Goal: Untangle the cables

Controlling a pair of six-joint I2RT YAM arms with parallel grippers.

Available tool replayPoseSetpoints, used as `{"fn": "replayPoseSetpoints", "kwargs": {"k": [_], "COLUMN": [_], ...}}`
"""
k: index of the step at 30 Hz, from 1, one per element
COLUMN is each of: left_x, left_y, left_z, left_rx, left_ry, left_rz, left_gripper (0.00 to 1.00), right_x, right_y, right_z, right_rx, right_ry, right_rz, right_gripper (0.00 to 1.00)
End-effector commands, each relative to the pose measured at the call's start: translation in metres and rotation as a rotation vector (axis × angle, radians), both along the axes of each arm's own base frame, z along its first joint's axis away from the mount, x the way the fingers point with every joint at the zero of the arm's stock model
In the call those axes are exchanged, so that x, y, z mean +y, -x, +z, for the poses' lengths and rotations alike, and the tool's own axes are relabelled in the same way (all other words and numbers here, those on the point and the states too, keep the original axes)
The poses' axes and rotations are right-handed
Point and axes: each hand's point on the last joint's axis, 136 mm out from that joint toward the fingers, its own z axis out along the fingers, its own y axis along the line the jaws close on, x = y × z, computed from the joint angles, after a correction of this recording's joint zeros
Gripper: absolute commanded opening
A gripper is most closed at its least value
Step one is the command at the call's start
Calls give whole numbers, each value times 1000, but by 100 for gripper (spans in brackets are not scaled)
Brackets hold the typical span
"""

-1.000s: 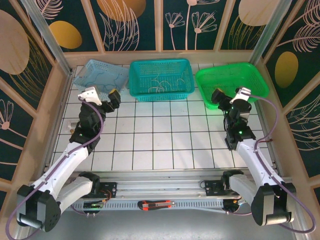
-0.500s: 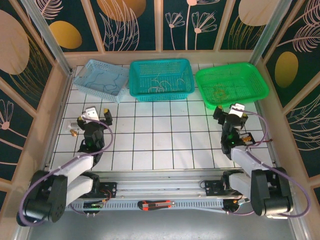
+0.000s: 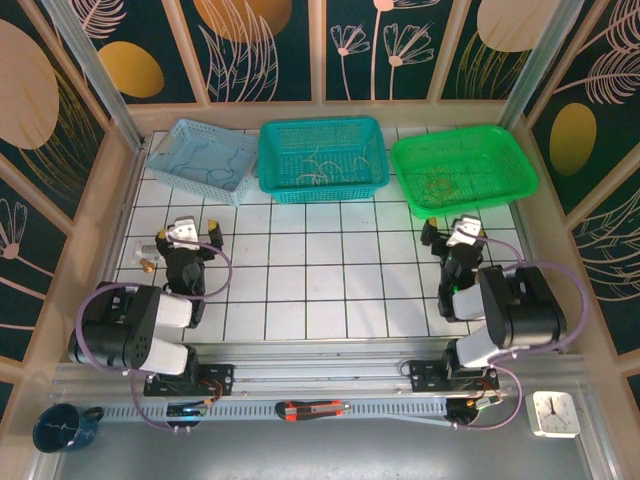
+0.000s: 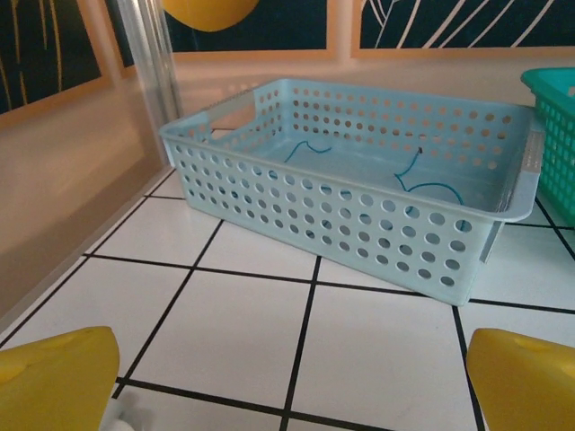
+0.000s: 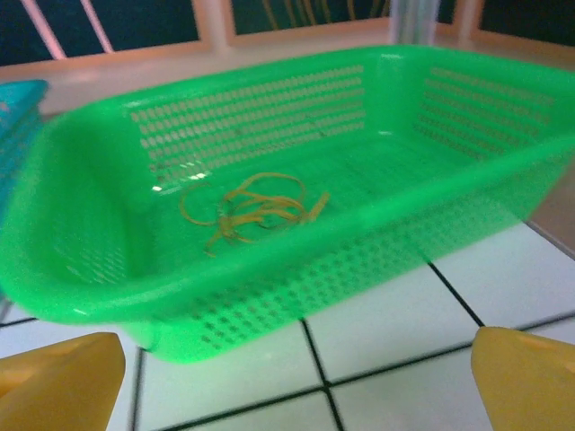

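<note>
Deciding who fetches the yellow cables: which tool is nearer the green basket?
Right. The right tool sits just in front of the green basket; the left tool is far across the table.

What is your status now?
Left tool open, empty; right tool open, empty. Blue cables in pale blue basket, yellow cables in green basket. Nothing blocking.

This is a robot lab test cell: a white gridded counter (image 3: 320, 290) is boxed in by wood-framed wall panels (image 3: 265, 45) printed with leaves. Aluminium posts (image 3: 92, 70) stand at its far corners, and a metal rail (image 3: 320, 360) lines the near edge.
</note>
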Motion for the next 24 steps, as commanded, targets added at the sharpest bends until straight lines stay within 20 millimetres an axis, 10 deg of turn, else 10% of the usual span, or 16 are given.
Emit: {"fn": "replayPoseSetpoints", "kwargs": {"k": [1, 24], "left_x": [-13, -1], "left_y": [-12, -27], "left_z": [20, 12], "left_rx": [-99, -39], "left_ry": [12, 82], "left_rz": [-111, -108], "left_gripper": [99, 99], "right_x": [8, 13], "right_y": [-7, -26], "right_z": [26, 18], "right_rx": [-103, -43], "right_ry": [-24, -46], "right_rz": [79, 162], "right_gripper": [99, 99]}}
